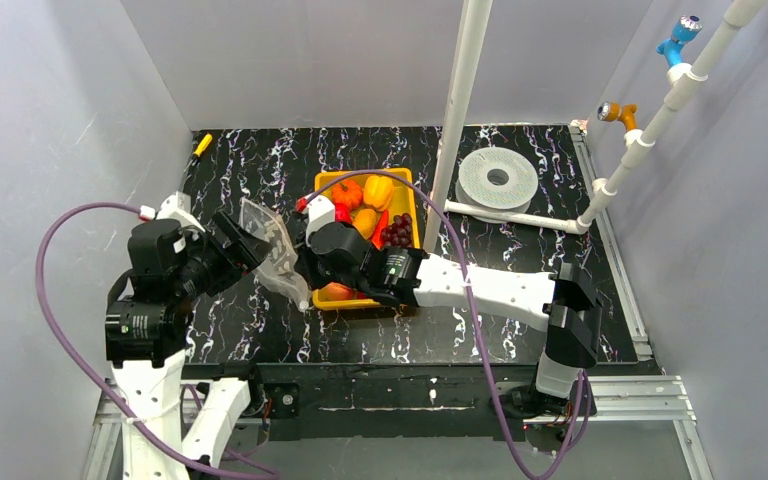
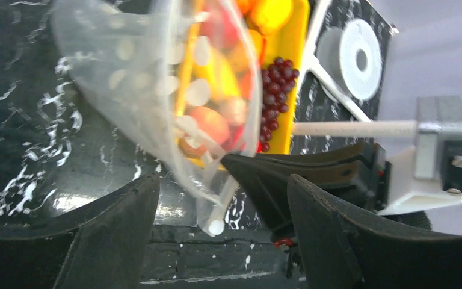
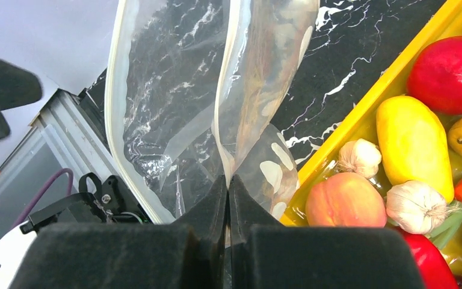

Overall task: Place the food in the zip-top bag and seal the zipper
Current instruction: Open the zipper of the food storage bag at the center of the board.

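Pinching zip-top bag (image 3: 156, 90) edge in clenched right gripper (image 3: 228, 180), holding it upright just beside yellow tray (image 3: 361, 117) containing the food (image 3: 412, 141). Spreading left gripper (image 2: 222, 180) jaws apart beside bag, grasping nothing.

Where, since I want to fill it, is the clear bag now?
In the top view the bag is held up just left of the yellow tray. The right gripper is shut on its edge, and the left gripper is open beside it.
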Available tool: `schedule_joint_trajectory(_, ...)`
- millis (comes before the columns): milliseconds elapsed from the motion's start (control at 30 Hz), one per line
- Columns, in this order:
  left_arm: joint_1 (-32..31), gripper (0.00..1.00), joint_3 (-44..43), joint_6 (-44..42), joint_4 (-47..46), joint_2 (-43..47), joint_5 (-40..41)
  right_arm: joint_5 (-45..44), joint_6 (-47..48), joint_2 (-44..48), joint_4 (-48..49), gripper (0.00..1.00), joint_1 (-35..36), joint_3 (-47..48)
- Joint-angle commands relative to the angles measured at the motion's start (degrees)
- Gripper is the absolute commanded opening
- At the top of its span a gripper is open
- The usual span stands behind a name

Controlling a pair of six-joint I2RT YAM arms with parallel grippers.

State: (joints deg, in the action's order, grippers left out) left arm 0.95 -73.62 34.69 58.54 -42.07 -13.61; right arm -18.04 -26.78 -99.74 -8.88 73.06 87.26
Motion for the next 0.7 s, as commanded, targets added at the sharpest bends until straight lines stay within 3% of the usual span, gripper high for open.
schedule_joint_trajectory(0, -0.1, 0.73, -0.1, 7.0, 7.5, 0.4, 13.5, -2.0, -0.7, 3.3, 2.3, 0.04, -0.5, -0.3)
schedule_joint_trajectory(67, -0.1, 0.72, 1.8, 10.1, 8.0, 0.2, 14.3, -1.6, -0.8, 3.5, 2.7, 0.04, -0.6, -0.8)
schedule_joint_trajectory(200, -0.1, 0.64, 5.7, 11.2, 4.3, -0.4, 8.5, -0.5, -0.6, 3.6, 3.5, 0.04, -0.6, -1.4)
schedule_joint_trajectory(467, -0.1, 0.48, 7.4, 5.5, -1.2, -1.7, 3.5, 2.0, -0.1, 5.0, 5.0, 0.05, -0.6, -3.7)
schedule_joint_trajectory(667, -0.1, 0.24, 8.2, -0.3, -2.5, 0.2, 7.4, 4.9, -0.7, 4.4, 5.3, 0.10, -0.6, -3.6)
